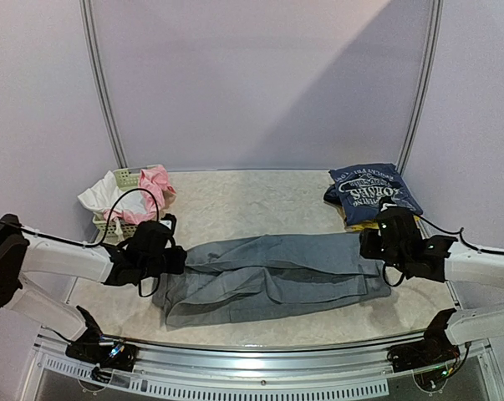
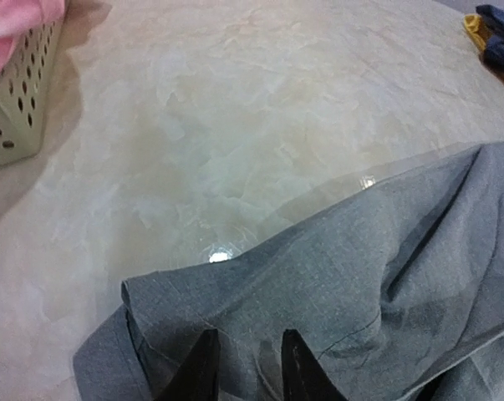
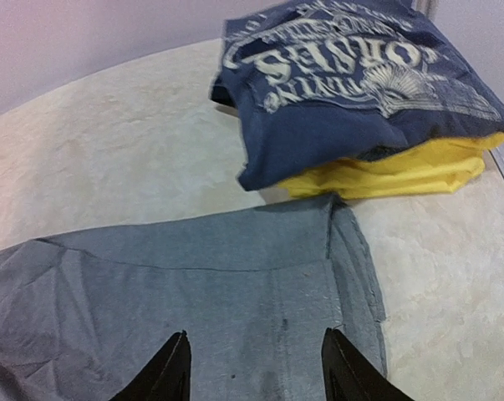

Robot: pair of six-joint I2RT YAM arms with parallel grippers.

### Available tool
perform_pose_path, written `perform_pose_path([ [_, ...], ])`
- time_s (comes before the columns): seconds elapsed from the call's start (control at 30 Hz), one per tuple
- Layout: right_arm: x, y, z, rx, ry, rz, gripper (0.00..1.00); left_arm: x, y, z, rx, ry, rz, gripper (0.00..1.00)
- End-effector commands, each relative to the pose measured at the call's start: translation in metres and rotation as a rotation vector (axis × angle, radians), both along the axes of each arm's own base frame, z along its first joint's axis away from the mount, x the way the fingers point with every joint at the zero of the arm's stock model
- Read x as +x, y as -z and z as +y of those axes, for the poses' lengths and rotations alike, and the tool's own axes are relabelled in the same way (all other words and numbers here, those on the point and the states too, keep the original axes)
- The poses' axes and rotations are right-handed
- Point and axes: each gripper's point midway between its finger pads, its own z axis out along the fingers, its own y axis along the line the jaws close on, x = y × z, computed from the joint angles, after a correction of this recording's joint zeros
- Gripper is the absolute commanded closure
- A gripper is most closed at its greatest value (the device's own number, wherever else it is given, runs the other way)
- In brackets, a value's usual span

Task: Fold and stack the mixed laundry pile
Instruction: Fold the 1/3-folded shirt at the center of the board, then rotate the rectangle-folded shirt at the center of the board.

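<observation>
Grey trousers (image 1: 272, 280) lay folded lengthwise on the table (image 2: 235, 125), stretched from your left gripper (image 2: 250, 368) to your right gripper (image 3: 256, 368). Your left fingers stood slightly apart at one end of the cloth, with nothing pinched between them. Your right fingers were spread wide at the other end, also holding nothing. Just beyond the right fingers, a folded navy tee (image 3: 352, 75) sat on a yellow garment (image 3: 402, 171). Beyond the left fingers and off to their left stood a basket (image 2: 17, 92), with a pink piece (image 2: 13, 25) and a white piece (image 1: 101, 196) heaped in it.

white arms (image 1: 68, 261), black wrists (image 1: 147, 251), looping black cables (image 1: 122, 203).
</observation>
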Motion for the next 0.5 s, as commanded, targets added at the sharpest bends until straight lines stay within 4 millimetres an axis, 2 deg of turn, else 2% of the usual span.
perform_pose_path([
  [0.0,-0.009,-0.043,0.030,0.112,-0.200,-0.057,0.45,-0.010,-0.026,-0.006,0.010,0.058,-0.004,0.56],
  [0.1,-0.011,-0.064,0.043,0.158,-0.279,-0.107,0.45,-0.027,-0.039,-0.005,0.060,0.097,0.018,0.38],
  [0.2,-0.008,-0.070,0.061,0.173,-0.350,-0.081,0.46,-0.045,-0.053,-0.007,0.080,0.139,0.032,0.33],
  [0.3,0.001,-0.056,0.085,0.159,-0.419,0.004,0.47,-0.066,-0.056,-0.010,0.073,0.190,0.085,0.33],
  [0.33,0.006,-0.045,0.093,0.146,-0.433,0.047,0.48,-0.074,-0.055,-0.013,0.064,0.216,0.111,0.34],
  [0.43,0.016,-0.031,0.110,0.127,-0.467,0.124,0.49,-0.098,-0.042,-0.024,0.023,0.303,0.221,0.34],
  [0.47,0.020,-0.018,0.116,0.110,-0.474,0.166,0.50,-0.106,-0.036,-0.025,0.024,0.318,0.258,0.34],
])
